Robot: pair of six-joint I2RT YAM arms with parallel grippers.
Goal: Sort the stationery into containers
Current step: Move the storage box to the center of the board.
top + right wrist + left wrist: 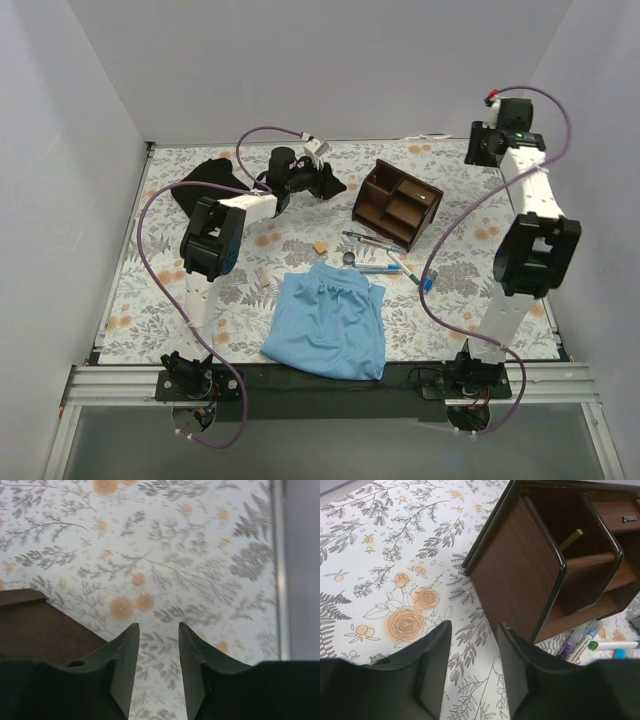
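My left claw (pixel 472 667) stands apart and empty over the worktop (pixel 395 555). The organizer (pixel 520 575) sits just ahead to its right, long axis running diagonally, far-left to near-right. My right claw (pixel 157 665), also apart and empty, hangs by the worktop's far right edge. Between the organizer and the blue cloth (pixel 330 320) I count roughly three pens (pixel 378 268) lying mostly left-to-right, two tan blocks (pixel 320 246), one ring (pixel 348 258) and one blue-capped cylinder (pixel 427 284).

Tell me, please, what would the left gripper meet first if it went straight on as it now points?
Probably the side wall of the wooden organizer. The line of the left gripper seems to run into that wall, though depth is unclear.
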